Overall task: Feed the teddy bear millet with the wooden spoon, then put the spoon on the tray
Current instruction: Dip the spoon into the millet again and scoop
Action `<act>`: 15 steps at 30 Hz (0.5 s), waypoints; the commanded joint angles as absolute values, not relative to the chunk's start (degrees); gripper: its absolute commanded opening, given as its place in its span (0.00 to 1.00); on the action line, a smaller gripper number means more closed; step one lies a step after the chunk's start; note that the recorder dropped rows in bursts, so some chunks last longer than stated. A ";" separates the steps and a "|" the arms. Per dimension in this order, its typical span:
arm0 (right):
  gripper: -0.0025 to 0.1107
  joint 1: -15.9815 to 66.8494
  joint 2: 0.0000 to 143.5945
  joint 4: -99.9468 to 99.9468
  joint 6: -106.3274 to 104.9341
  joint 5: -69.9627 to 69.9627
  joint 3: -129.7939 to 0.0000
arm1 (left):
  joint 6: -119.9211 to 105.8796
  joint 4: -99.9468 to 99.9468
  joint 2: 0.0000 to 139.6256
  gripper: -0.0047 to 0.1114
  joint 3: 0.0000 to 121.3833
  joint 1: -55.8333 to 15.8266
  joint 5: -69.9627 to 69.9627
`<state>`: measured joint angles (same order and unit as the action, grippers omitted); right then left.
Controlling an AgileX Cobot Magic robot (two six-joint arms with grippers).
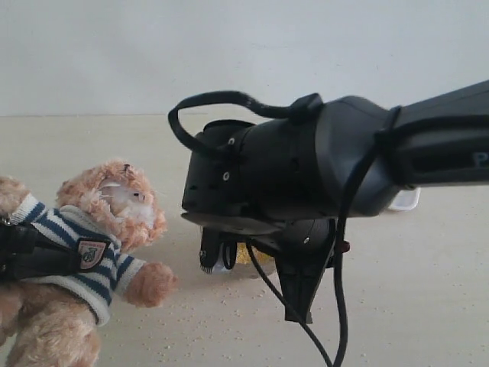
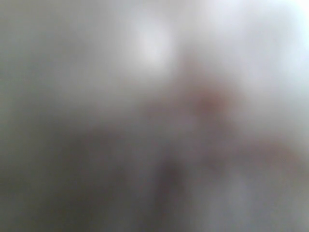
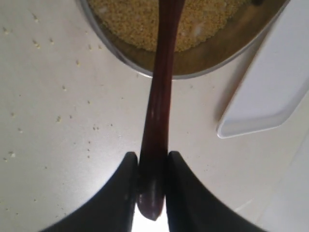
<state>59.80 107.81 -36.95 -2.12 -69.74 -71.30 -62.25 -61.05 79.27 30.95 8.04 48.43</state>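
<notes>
The teddy bear (image 1: 114, 210) leans at the left of the exterior view. The black fingers (image 1: 30, 256) of my left gripper lie across its striped shirt and hold its body. The left wrist view is a grey blur. My right gripper (image 3: 152, 155) is shut on the handle end of the wooden spoon (image 3: 161, 96). The spoon reaches over the rim of the metal bowl (image 3: 212, 67) and above the millet (image 3: 130, 24). Its round end is cut off by the frame edge. The white tray (image 3: 275, 87) lies just beside the bowl.
My right arm (image 1: 306, 168) fills the middle of the exterior view and hides most of the bowl; a little millet (image 1: 248, 252) and a tray corner (image 1: 405, 200) show past it. Stray grains (image 3: 58, 118) dot the pale table.
</notes>
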 commanded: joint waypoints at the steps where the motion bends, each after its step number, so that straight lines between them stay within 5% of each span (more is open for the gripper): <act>1: 0.11 57.70 105.83 -32.93 -1.97 -69.96 -71.60 | -62.63 -61.87 79.40 0.09 30.96 8.11 49.06; 15: 0.11 52.42 105.42 -24.27 -3.20 -69.96 -72.00 | -62.63 -61.87 79.40 0.09 30.96 8.11 49.06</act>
